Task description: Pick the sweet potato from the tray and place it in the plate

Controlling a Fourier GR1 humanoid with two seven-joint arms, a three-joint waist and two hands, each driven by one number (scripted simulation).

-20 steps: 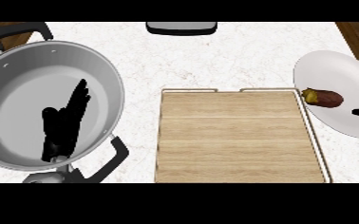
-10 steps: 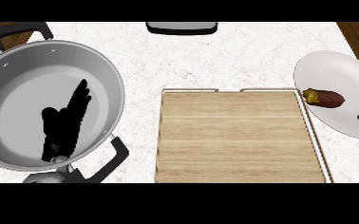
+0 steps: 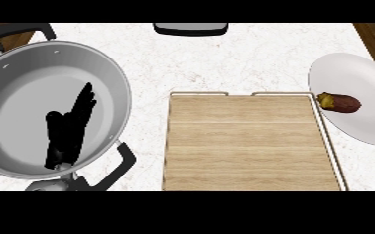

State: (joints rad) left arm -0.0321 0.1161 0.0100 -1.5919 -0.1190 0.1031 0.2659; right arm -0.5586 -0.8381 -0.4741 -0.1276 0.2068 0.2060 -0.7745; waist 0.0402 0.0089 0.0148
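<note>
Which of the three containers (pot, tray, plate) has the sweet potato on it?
The white plate at the right edge: the sweet potato lies on it. The wooden tray is bare; the pot shows only the left hand.

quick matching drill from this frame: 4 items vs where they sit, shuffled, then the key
Items:
1. sweet potato
2. left hand
3. tray
4. plate

Places:
A. over the big grey pan
B. centre of the counter, nothing on it
C. right edge of the view
D. on the plate's left rim

Pairs: 1-D, 2-A, 3-B, 4-C
</note>
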